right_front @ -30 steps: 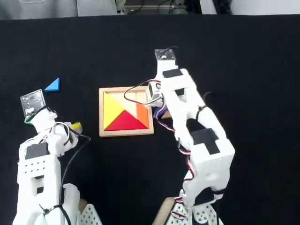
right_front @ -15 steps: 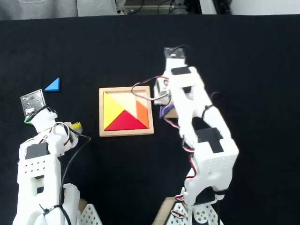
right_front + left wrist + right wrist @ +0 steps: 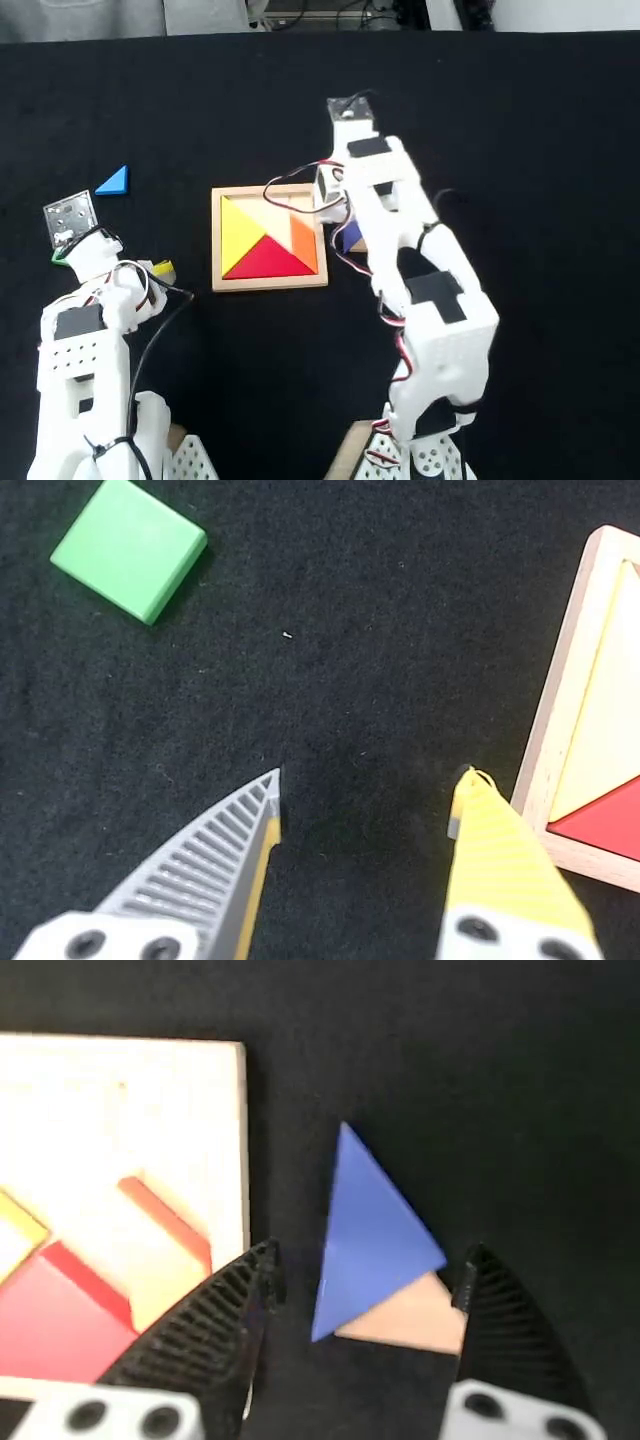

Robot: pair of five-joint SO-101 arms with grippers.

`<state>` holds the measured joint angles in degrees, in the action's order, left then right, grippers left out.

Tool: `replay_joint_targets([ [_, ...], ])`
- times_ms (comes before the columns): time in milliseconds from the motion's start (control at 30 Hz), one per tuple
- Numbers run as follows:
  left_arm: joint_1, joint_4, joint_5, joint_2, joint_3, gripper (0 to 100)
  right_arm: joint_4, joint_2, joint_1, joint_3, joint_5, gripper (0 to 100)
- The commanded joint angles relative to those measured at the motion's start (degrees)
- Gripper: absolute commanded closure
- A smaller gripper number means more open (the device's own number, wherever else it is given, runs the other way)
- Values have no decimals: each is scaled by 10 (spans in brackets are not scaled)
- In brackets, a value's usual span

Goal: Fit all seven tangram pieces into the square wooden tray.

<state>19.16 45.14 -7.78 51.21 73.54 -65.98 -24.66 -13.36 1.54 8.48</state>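
Observation:
The square wooden tray (image 3: 268, 285) holds a yellow triangle (image 3: 238, 235), a red triangle (image 3: 268, 260) and an orange piece (image 3: 303, 238). My right gripper (image 3: 370, 1260) hangs open just off the tray's right edge, its fingers on either side of a dark blue triangle (image 3: 372, 1225) that lies partly over a tan piece (image 3: 420, 1318). My left gripper (image 3: 370, 790) is open over bare cloth left of the tray rim (image 3: 560, 730), with nothing between its fingers. A green square (image 3: 128, 547) lies beyond it. A light blue triangle (image 3: 113, 181) sits at the far left.
Black cloth covers the whole table (image 3: 520, 150). The right arm (image 3: 400, 250) leans over the tray's right side and hides the pieces beneath it from above. The left arm (image 3: 85, 330) stands at the near left. Open cloth lies behind and to the right.
The right arm swung a little to the right, away from the tray, then came back to the tray's right edge. The left arm has kept still.

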Motion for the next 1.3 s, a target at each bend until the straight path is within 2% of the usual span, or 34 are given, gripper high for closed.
replay_joint_targets([
  [0,-8,-7,-4,8,-6,733,14,-24,-5,-36,-15,723],
  [167,-8,-7,-4,8,-6,733,-30,-55,-5,-78,-15,724],
  [333,-8,-7,-4,8,-6,733,-32,-58,0,-80,-15,724],
  [600,-23,-7,-3,8,-1,733,-18,-58,22,-79,-41,857],
  [933,-35,-40,-3,13,22,733,-23,-54,23,-91,-47,864],
  [1267,-30,-42,-3,13,22,733,-24,15,20,-98,-155,864],
])
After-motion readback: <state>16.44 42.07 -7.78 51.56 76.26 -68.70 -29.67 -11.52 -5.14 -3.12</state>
